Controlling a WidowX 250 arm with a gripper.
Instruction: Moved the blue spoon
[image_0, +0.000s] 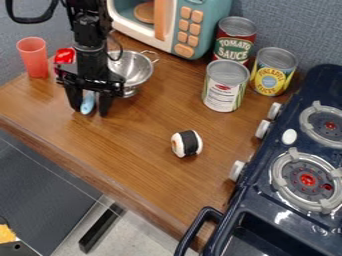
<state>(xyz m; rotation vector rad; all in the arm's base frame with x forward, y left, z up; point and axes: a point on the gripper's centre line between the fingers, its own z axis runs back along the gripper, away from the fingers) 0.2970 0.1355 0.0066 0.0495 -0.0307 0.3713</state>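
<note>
While gripper (88, 111) straddles blue spoon (87, 102): grasping step, likely.
Gripper: parted, nothing clamped.
Spoon: next needs closing on, lifting.

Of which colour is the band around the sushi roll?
The band is black, best seen in the camera view.

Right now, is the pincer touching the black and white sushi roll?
Apart. The camera view shows bare wooden counter between the pincer and the sushi roll.

The light-blue spoon (87, 103) is within the open pincer (88, 112).
</note>
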